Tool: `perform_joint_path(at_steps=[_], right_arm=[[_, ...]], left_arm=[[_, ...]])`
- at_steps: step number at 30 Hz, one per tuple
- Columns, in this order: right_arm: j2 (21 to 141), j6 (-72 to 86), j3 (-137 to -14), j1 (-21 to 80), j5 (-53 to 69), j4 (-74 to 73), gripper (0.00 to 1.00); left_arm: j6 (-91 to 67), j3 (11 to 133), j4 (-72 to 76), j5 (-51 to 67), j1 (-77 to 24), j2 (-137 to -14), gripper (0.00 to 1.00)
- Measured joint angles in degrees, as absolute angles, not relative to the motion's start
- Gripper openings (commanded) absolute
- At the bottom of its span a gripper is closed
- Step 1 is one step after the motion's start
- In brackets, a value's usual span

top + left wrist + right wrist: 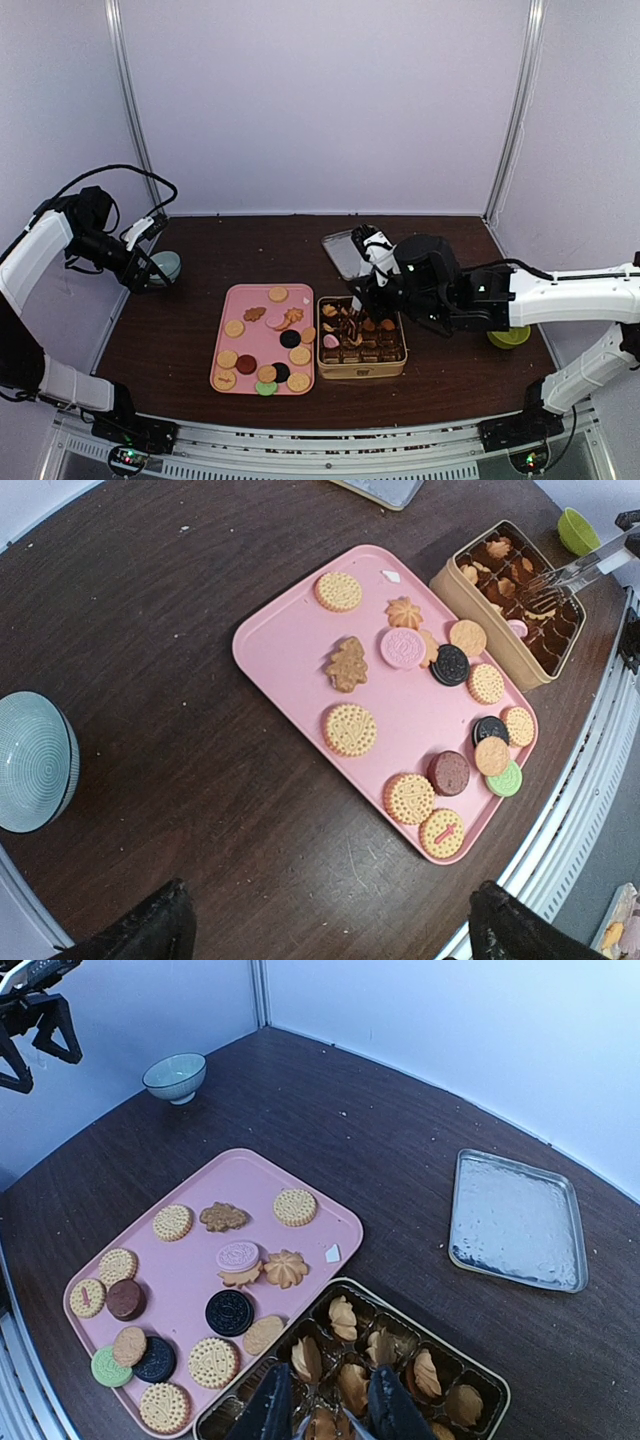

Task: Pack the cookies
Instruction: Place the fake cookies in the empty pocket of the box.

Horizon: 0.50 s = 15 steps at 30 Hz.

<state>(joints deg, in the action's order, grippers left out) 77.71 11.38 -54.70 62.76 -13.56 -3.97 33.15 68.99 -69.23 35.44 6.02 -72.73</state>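
Right tool [330, 1410] narrowed on tongs [570, 573] over tin [470, 605]; left tool [335, 925] spread wide, empty. Cookies [351, 729] mostly on pink tray [290, 630] beside tin. Suggest: descend vertically, release low, avoid crushing packed ones.

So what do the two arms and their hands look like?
Both arms have white links and black joints. A black cable loops over the left arm; another runs along the right arm. The left hand and right hand have black fingers.
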Motion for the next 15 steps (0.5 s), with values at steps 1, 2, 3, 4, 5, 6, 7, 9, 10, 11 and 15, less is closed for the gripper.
perform_joint_path(at_steps=[1, 2, 3, 4, 5, 6, 7, 9, 10, 11, 15], right_arm=[[77.82, 11.11, -54.87, 62.78, -13.58, -3.97, 0.23], [78.0, 10.87, -54.98, 62.85, -13.58, -3.9, 0.26], [78.15, 10.7, -55.05, 62.94, -13.58, -3.86, 0.28], [78.26, 10.57, -55.13, 63.02, -13.65, -3.86, 0.29], [78.32, 10.39, -55.18, 63.07, -13.69, -3.73, 0.29], [78.35, 10.24, -55.2, 63.16, -13.78, -3.7, 0.3], [78.35, 10.26, -55.2, 63.22, -13.8, -3.73, 0.31], [78.35, 10.2, -55.22, 63.35, -13.8, -3.7, 0.34], [78.35, 10.15, -55.22, 63.42, -13.82, -3.7, 0.34], [78.35, 10.04, -55.24, 63.42, -13.8, -3.7, 0.35], [78.35, 9.39, -55.75, 63.57, -13.78, -3.9, 0.33]], left_arm=[[33.12, 68.99, -69.23, 35.46, 6.02, -72.73, 0.98], [33.12, 68.99, -69.23, 35.44, 6.02, -72.73, 0.98], [33.15, 68.99, -69.23, 35.44, 6.02, -72.73, 0.98], [33.12, 68.99, -69.23, 35.44, 6.02, -72.73, 0.98], [33.12, 68.99, -69.23, 35.46, 6.02, -72.73, 0.98], [33.15, 68.99, -69.23, 35.46, 6.02, -72.73, 0.98], [33.12, 68.99, -69.23, 35.44, 6.02, -72.73, 0.98], [33.15, 68.99, -69.23, 35.44, 6.02, -72.73, 0.98], [33.15, 68.99, -69.23, 35.44, 6.02, -72.73, 0.98], [33.15, 68.99, -69.23, 35.44, 6.02, -72.73, 0.98], [33.15, 68.99, -69.23, 35.46, 6.02, -72.73, 0.98]])
